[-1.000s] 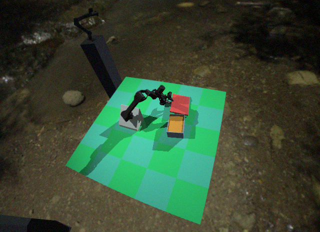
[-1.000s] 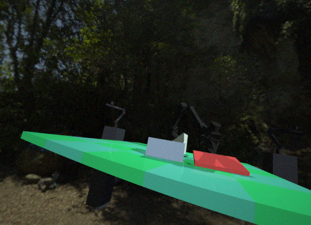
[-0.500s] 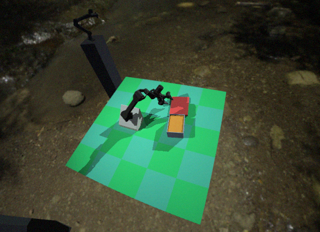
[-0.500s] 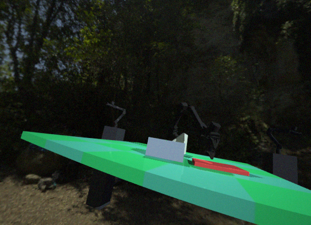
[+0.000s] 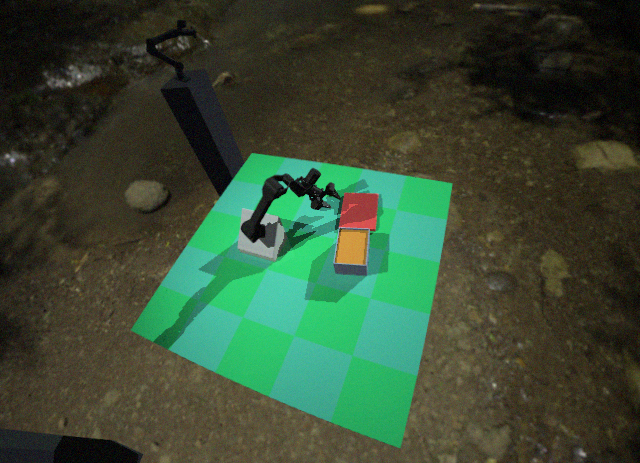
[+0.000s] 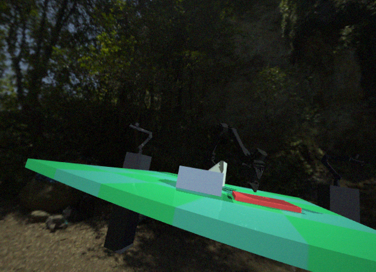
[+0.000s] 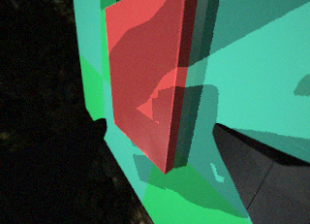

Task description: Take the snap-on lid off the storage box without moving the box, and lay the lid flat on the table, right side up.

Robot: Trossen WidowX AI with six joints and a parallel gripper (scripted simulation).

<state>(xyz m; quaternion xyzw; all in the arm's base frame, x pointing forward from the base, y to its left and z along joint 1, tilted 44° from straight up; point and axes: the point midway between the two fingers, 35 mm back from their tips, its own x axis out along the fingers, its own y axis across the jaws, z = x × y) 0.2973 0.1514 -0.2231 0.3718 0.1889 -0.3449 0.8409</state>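
The storage box (image 5: 351, 269) (image 6: 199, 181) stands open on the checkered table (image 5: 310, 365) (image 6: 136, 199), with an orange interior (image 5: 352, 246). The red lid (image 5: 364, 215) (image 6: 267, 201) (image 7: 140, 69) lies beside the box on the table, flat as far as the views show, with its smooth top up and its rim down. My gripper (image 5: 333, 201) (image 6: 255, 189) (image 7: 160, 125) is open and empty. It is just above and beside the lid's arm-side edge, with its fingertips spread clear of the lid in the wrist view. Whether the lid touches the box is hard to tell.
My arm stands on a pale block (image 5: 245, 246) (image 6: 224, 175), left of the box in the top view. Dark pedestals (image 5: 201, 122) (image 6: 137, 161) (image 6: 344, 202) bearing other arms stand beyond the table. The table's far edge lies behind the lid.
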